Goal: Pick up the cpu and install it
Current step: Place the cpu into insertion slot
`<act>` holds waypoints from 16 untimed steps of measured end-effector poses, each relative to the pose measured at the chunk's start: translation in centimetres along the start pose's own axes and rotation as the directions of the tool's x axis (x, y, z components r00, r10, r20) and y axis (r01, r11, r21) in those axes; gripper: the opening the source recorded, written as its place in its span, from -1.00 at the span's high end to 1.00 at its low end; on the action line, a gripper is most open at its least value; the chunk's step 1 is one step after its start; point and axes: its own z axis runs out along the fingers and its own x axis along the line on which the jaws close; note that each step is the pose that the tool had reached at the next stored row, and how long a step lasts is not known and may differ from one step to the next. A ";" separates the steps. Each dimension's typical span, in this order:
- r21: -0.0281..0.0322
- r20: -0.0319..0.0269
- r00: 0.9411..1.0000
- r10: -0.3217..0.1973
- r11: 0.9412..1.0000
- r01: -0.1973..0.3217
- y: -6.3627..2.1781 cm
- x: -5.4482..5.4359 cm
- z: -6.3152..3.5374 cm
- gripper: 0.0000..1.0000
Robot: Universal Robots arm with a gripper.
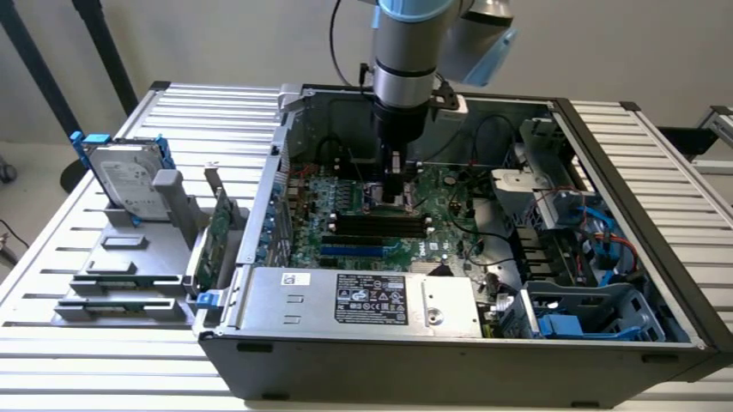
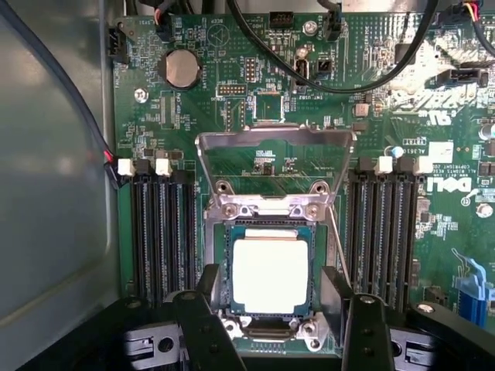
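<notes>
Black fingers (image 2: 205, 325) of my gripper (image 2: 272, 287) stand spread, released, astride the cpu (image 2: 271, 267), which lies flat in its socket (image 2: 267, 209), load plate (image 2: 274, 139) hinged open. Seating looks done, I judge; any move needs fingers clear of that plate. Open case (image 1: 458, 360), slatted table (image 1: 81, 360), pale wall (image 1: 229, 43).

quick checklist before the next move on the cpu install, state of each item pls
1. cpu lying flat inside the socket: ok.
2. gripper open, fingers apart from the cpu's sides: ok.
3. load plate closed over the cpu: not ok, it stands open.
4. black cables away from the socket: ok.
5. cpu's underside contacts mated: cannot tell.
</notes>
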 end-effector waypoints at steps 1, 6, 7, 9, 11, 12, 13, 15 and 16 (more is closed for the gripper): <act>0.000 0.000 1.000 0.000 1.000 0.000 -0.22 0.0 -0.20 -0.26; 0.001 -0.004 1.000 0.000 1.000 0.000 -2.06 0.0 -1.06 -0.26; 0.001 -0.005 1.000 0.000 1.000 0.000 -2.46 0.0 -1.21 -0.22; 0.001 -0.007 1.000 0.000 1.000 0.000 -3.24 0.0 -1.49 -0.09; 0.001 -0.008 1.000 0.000 1.000 0.000 -4.02 -0.1 -1.67 0.16; 0.001 -0.008 1.000 0.000 1.000 0.000 -4.34 -0.1 -1.70 0.16; 0.001 -0.008 1.000 0.000 1.000 0.000 -4.56 -0.1 -1.71 0.28; 0.001 -0.008 1.000 0.000 1.000 0.000 -4.72 -0.1 -1.71 0.40; 0.002 -0.008 1.000 0.000 1.000 0.000 -4.77 -0.1 -1.73 0.51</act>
